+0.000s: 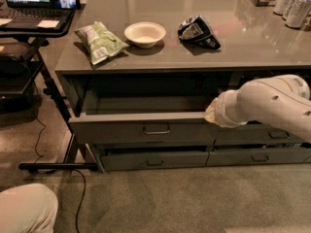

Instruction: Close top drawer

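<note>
The top drawer [141, 125] is a wide dark-grey drawer under the grey counter [194, 52], with a small metal bar handle [156, 129] in the middle of its front. It stands about half open, and its inside shows as a dark strip. My gripper [210, 114] is at the right end of the drawer's front, against its top edge. The white arm [272, 103] reaches in from the right and hides the fingers.
On the counter lie a green chip bag [99, 40], a white bowl [145, 34] and a dark chip bag [198, 32]; cans [291, 4] stand at the far right. Lower grey drawers [155, 159] sit beneath. A laptop stand [34, 28] and cables are on the left.
</note>
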Available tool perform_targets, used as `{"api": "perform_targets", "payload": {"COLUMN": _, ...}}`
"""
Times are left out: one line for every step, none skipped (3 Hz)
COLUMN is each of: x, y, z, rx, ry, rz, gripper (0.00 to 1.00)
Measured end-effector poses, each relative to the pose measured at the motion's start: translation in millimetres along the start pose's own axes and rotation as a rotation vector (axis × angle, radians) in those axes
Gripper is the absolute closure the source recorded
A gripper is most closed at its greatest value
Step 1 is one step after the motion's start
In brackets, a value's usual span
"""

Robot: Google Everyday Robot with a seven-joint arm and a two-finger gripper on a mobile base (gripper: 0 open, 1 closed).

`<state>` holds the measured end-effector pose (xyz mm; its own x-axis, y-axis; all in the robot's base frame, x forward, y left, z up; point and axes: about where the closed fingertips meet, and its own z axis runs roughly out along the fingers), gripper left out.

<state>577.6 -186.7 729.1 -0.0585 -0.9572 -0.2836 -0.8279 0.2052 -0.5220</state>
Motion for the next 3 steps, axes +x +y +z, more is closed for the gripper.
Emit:
{"api": "perform_targets", "payload": {"x": 8.3, "y": 11.1, "z": 8.4, "rx": -0.062, "ry": -0.003, "rz": 0.051, "gripper": 1.0}}
{"api": "perform_targets", "payload": {"x": 9.0, "y": 25.4, "z": 27.1, "rx": -0.153, "ry": -0.01, "rz": 0.068, "gripper": 1.0}}
{"api": "perform_targets", "payload": {"x": 7.7, "y": 35.8, "z": 50.7, "rx": -0.235, "ry": -0.011, "rz": 0.066, "gripper": 1.0}}
